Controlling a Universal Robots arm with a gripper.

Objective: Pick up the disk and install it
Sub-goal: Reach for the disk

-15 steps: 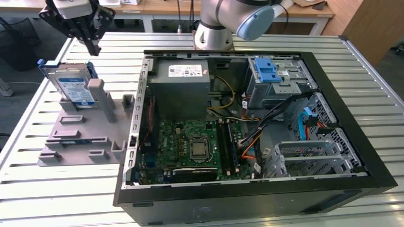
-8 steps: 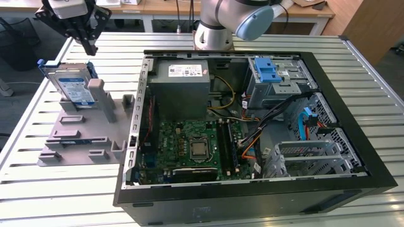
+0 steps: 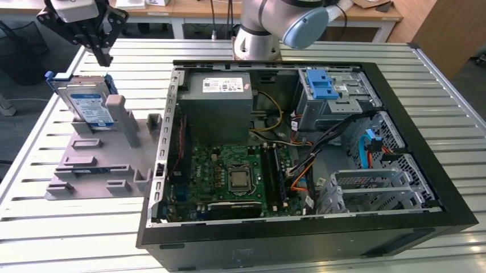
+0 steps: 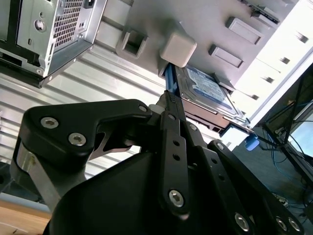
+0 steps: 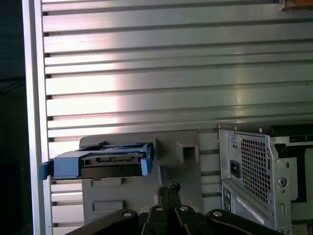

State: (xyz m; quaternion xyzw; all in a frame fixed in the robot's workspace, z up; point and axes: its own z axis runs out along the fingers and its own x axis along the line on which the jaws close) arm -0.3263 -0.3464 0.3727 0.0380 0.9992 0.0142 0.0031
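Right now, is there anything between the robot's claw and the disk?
Nothing: in the exterior view the gripper hangs just above the disk, with bare air between them.

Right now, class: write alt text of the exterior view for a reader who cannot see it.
The arm's hand hangs shut above the disk, which is propped on edge in a grey holder block at the exterior view's left. An open computer case lies beside it on the slatted table.
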